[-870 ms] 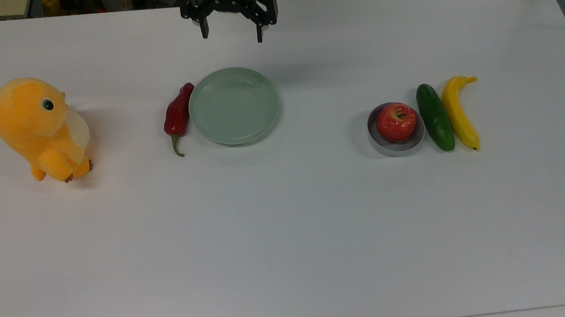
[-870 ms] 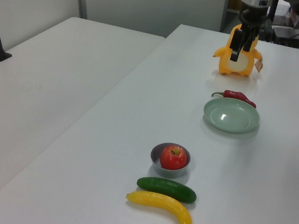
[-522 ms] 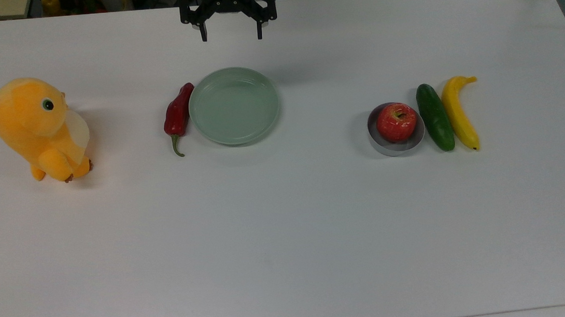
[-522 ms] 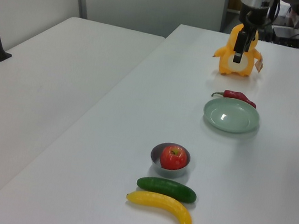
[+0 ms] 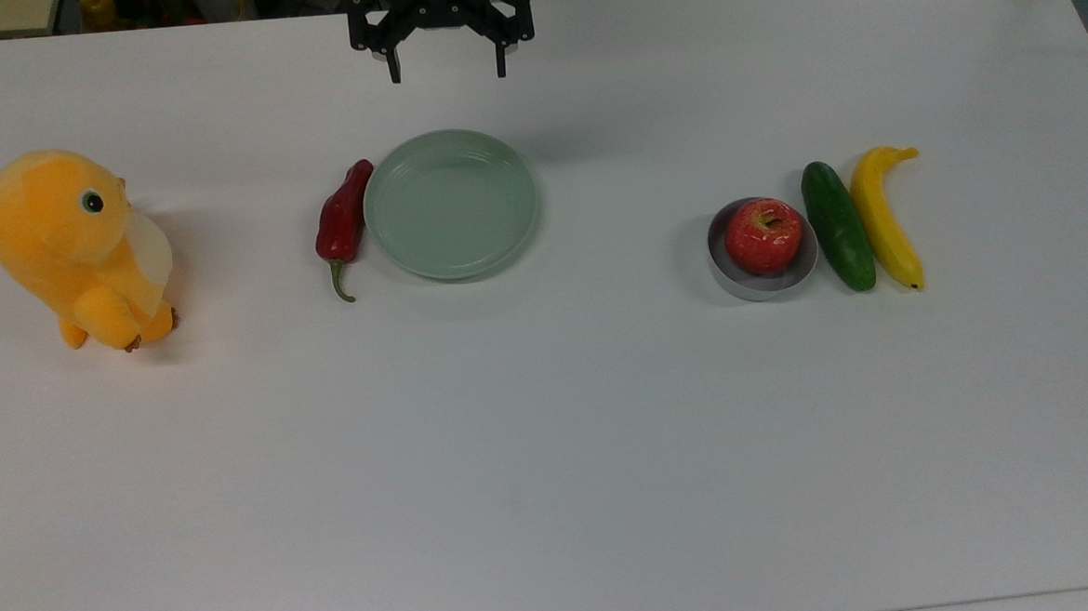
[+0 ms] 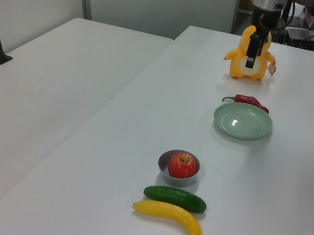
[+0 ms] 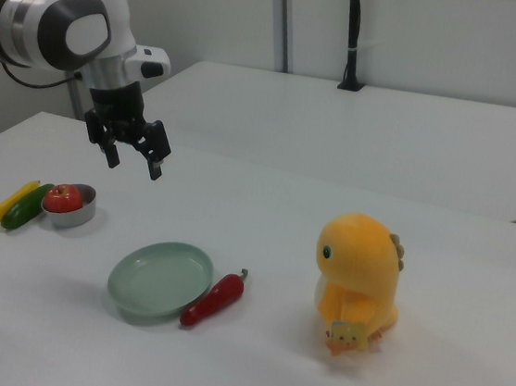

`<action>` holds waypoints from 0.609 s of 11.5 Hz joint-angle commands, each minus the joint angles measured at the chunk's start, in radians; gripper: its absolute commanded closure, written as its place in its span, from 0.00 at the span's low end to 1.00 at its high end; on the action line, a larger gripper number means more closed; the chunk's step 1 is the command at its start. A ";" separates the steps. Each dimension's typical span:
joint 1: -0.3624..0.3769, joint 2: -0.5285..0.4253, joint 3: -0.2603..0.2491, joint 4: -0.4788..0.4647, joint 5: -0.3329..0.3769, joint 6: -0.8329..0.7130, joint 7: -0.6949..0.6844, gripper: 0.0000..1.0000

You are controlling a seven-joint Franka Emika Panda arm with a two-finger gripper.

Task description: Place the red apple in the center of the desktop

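One apple (image 5: 764, 235), bowl (image 5: 757, 285), cucumber (image 5: 838, 226), banana (image 5: 882, 217), plate (image 5: 450, 204), chili (image 5: 341, 223), plush toy (image 5: 69, 248).

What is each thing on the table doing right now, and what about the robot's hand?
red apple: sitting in the small grey bowl, not held.
green plate: empty, right way up.
chili pepper: lying against the plate's rim.
cucumber: lying flat beside the banana.
plush toy: standing upright.
hand: open, empty, above the desktop.
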 commanded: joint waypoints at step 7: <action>0.047 0.144 0.164 -0.014 -0.009 0.195 0.079 0.00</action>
